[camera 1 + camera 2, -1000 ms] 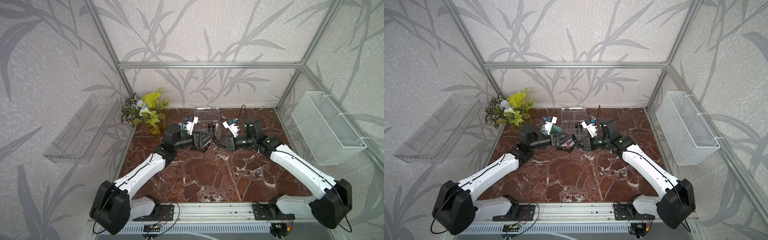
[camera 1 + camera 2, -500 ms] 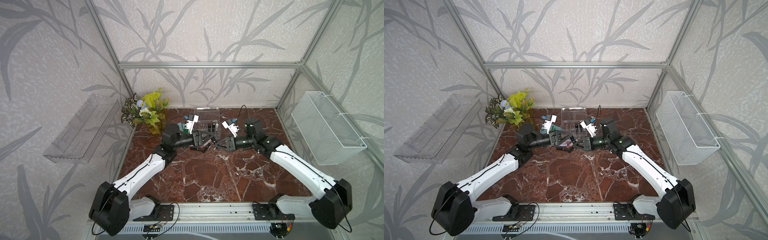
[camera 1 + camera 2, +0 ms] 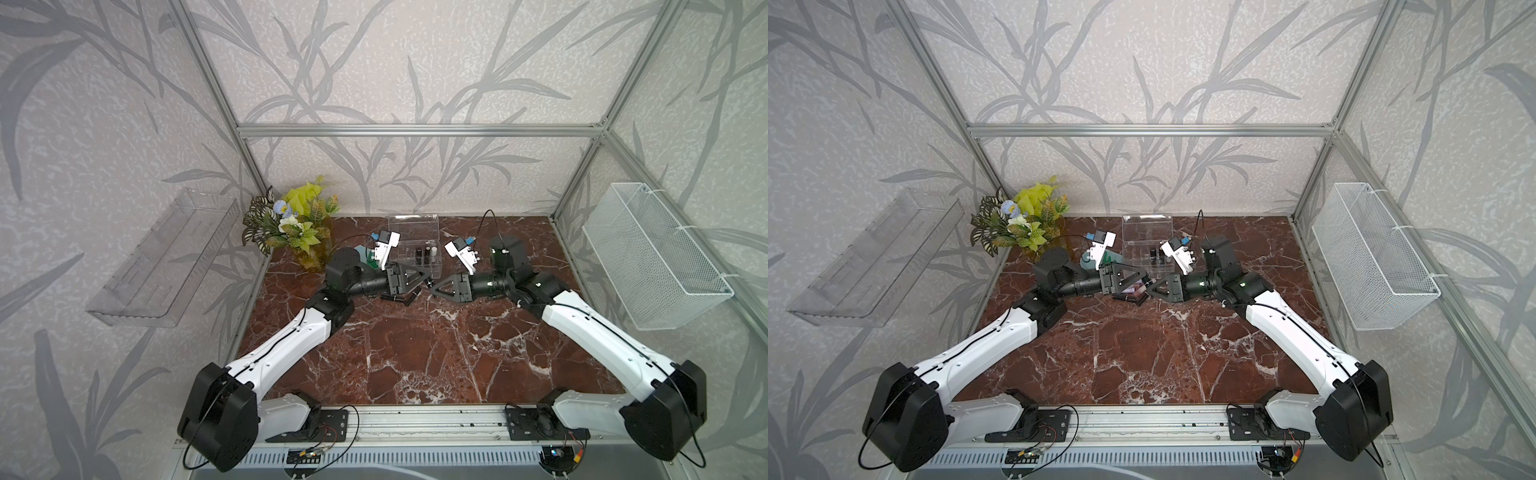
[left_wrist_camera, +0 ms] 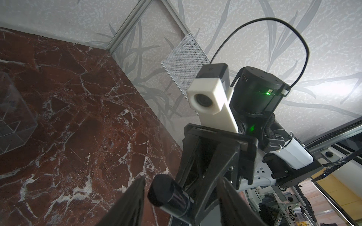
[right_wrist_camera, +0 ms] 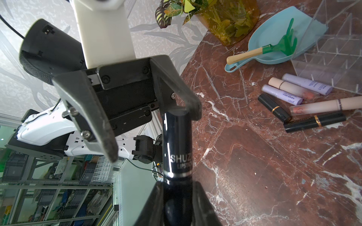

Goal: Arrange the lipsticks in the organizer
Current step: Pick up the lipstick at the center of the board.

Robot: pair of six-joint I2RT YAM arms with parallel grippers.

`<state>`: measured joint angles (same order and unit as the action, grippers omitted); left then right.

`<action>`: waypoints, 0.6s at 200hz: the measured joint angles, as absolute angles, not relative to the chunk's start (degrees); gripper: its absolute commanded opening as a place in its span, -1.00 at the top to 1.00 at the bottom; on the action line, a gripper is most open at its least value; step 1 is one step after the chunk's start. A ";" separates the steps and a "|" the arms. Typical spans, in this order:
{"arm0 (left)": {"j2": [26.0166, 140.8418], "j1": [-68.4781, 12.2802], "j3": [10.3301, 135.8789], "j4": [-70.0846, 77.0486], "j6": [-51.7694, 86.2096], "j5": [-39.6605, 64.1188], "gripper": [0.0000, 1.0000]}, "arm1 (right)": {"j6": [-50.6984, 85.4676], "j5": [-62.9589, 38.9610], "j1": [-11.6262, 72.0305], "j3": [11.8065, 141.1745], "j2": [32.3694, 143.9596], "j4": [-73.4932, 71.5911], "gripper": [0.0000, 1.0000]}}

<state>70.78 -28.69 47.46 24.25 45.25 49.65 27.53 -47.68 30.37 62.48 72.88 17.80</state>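
Observation:
My right gripper (image 5: 177, 187) is shut on the base of a black lipstick (image 5: 177, 140) and holds it out above the table. My left gripper (image 4: 181, 179) faces it tip to tip and is open. The lipstick's free end (image 4: 168, 195) lies between the left fingers, close to one finger (image 5: 193, 109) and well apart from the other. In both top views the grippers meet in front of the organizer (image 3: 415, 266) (image 3: 1136, 259). Its lid stands up, and two dark tubes and a white one (image 3: 424, 252) stand inside. Several loose lipsticks (image 5: 307, 84) (image 5: 313, 122) lie on the marble beside it.
A blue scoop (image 5: 274, 37) with a green toy rake (image 5: 282, 45) lies next to a plant in an amber vase (image 3: 299, 224). A white wire basket (image 3: 652, 257) hangs on the right wall. A long clear tray (image 3: 162, 257) hangs on the left wall.
The two grippers have stayed tip to tip in front of the organizer. The left jaws have narrowed a little around the lipstick that the right gripper holds.

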 measured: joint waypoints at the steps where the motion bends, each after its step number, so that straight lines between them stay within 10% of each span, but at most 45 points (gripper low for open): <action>1: 70.78 -28.71 47.46 24.25 45.28 49.65 -0.21 | 27.53 -47.68 30.37 62.48 72.88 17.80 0.54; 120: 70.81 -29.63 47.46 24.38 46.22 49.54 0.34 | 26.96 -48.64 30.39 62.50 71.33 18.17 0.55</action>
